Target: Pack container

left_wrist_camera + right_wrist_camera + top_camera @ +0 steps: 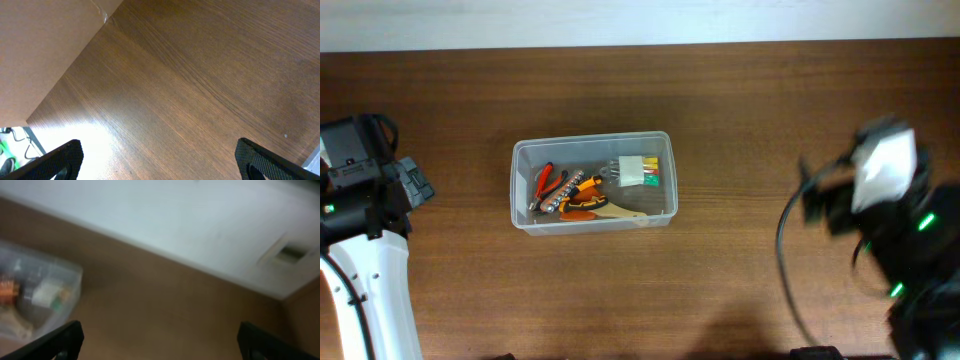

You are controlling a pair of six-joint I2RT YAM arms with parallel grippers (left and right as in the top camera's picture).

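The container (520, 185) is a clear plastic bin in the middle of the wooden table. Inside lie red-handled pliers (546, 183), an orange and black tool (582, 190), a wooden-handled tool (620, 211) and a white block with coloured pieces (638, 172). The container also shows blurred at the left of the right wrist view (75, 277). My left gripper (160, 162) is open and empty above bare wood, far left of the container. My right gripper (160, 342) is open and empty, far right of the container.
The left arm (365, 200) is at the table's left edge and the right arm (885, 215), blurred, is at the right. A white wall (200, 225) runs behind the table. A brown board (40, 45) stands beside the left gripper.
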